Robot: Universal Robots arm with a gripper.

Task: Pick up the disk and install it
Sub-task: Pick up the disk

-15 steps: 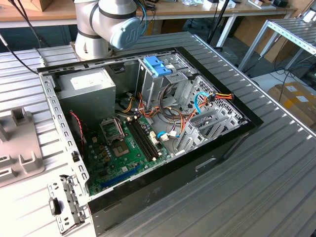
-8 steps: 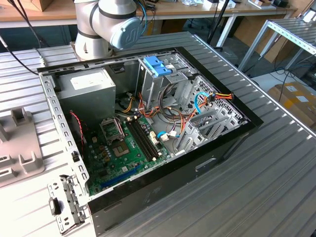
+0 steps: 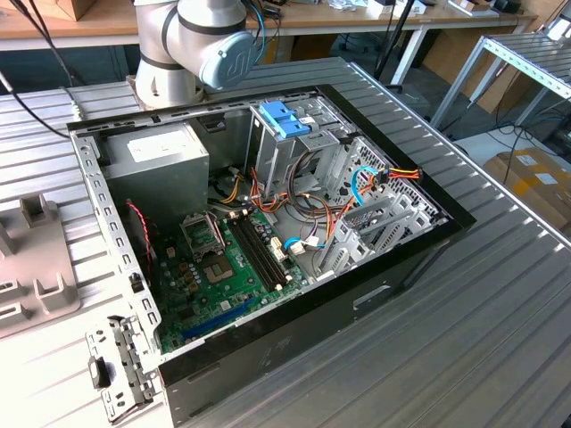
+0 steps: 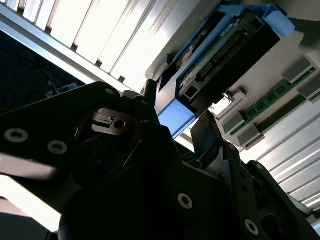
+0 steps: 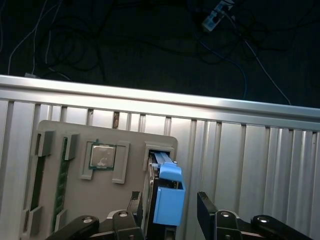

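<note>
Exterior view: an open computer case (image 3: 268, 223) lies on a ribbed metal tabletop (image 3: 500, 294). The arm (image 3: 192, 40) stands behind the case.

First wrist view: the disk (image 5: 167, 197) stands on its edge in a slot of a grey tray (image 5: 75, 132). Its bright blue tab is on the end that sticks out of the slot. The 2 fingers (image 5: 205, 205) are spread, 1 on each side of the disk. There is a small gap between the blue tab and 1 finger. A square chip (image 5: 102, 156) sits in the tray near the disk. The tray lies on the tabletop.

Second wrist view: the disk is between the 2 dark fingers. A green memory stick (image 4: 272, 102) lies in the tray, beyond the square chip.
</note>
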